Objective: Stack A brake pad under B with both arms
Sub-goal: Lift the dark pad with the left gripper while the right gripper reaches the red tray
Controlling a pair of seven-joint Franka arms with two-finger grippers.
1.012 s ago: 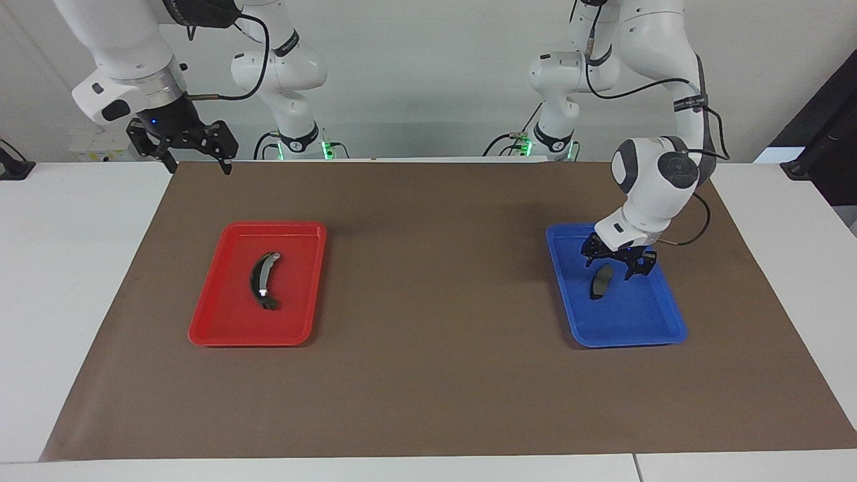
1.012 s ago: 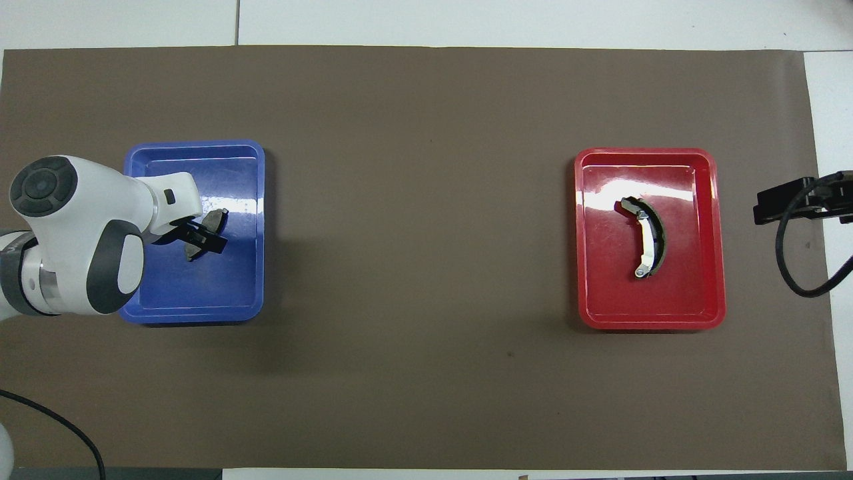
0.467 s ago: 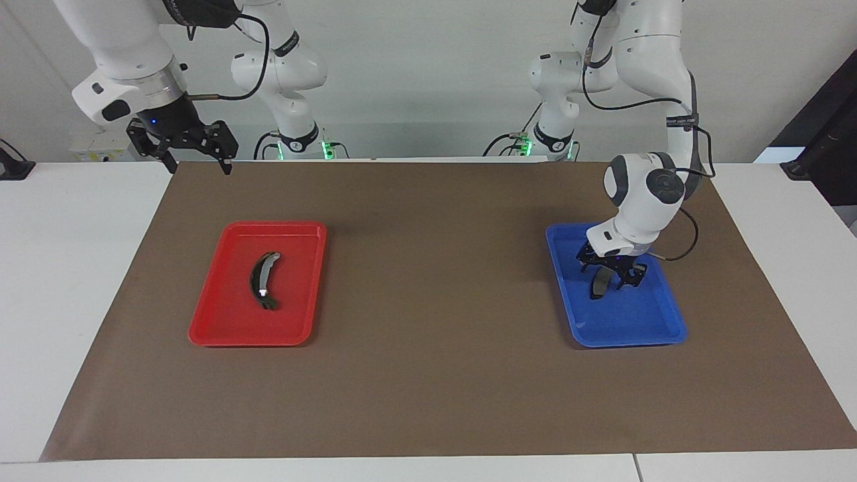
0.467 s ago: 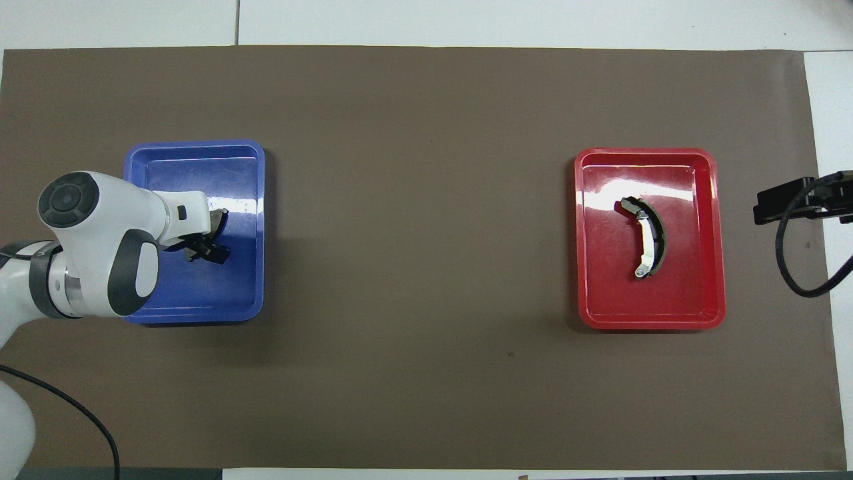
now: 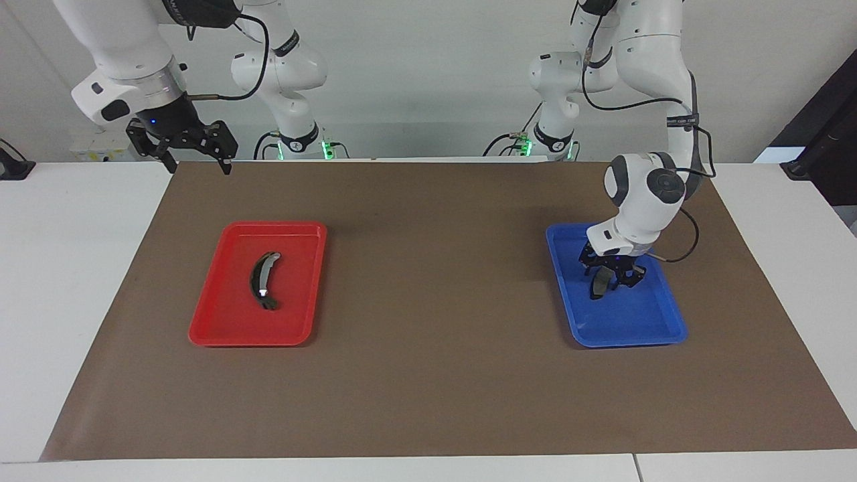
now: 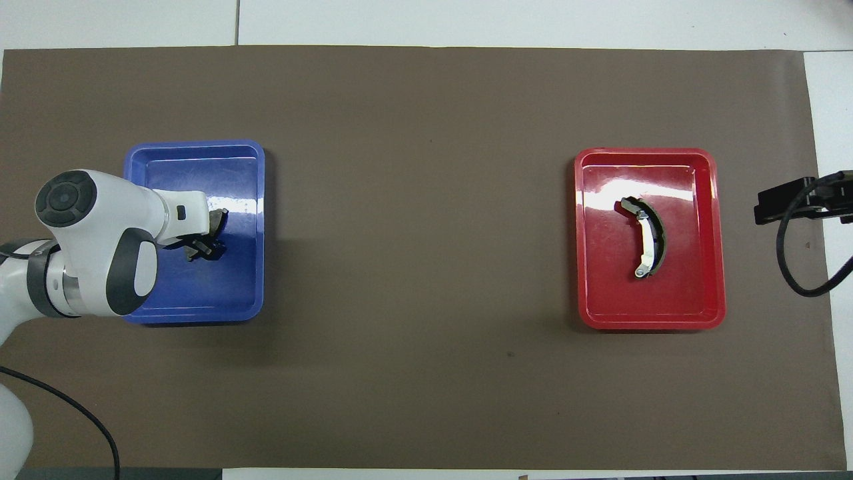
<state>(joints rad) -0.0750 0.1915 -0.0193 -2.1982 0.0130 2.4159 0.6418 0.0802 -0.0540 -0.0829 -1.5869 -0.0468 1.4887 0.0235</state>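
The A brake pad (image 5: 599,285) (image 6: 218,219), short and dark grey, lies in the blue tray (image 5: 636,321) (image 6: 200,293). My left gripper (image 5: 608,278) (image 6: 203,245) is down in that tray with its fingers drawn in on the pad. B (image 5: 262,280) (image 6: 648,243), the long crescent shoe with a light face, lies in the red tray (image 5: 227,308) (image 6: 693,280). Raised over the mat's edge at the right arm's end of the table, my right gripper (image 5: 199,166) (image 6: 783,200) waits open and holds nothing.
A brown mat (image 5: 428,375) (image 6: 426,373) covers the white table, and both trays stand on it, one toward each arm's end. A black cable (image 6: 796,267) hangs from the right arm beside the red tray.
My left gripper came down over the pad in the blue tray, and its fingers closed in on it. The right arm and B have not moved.
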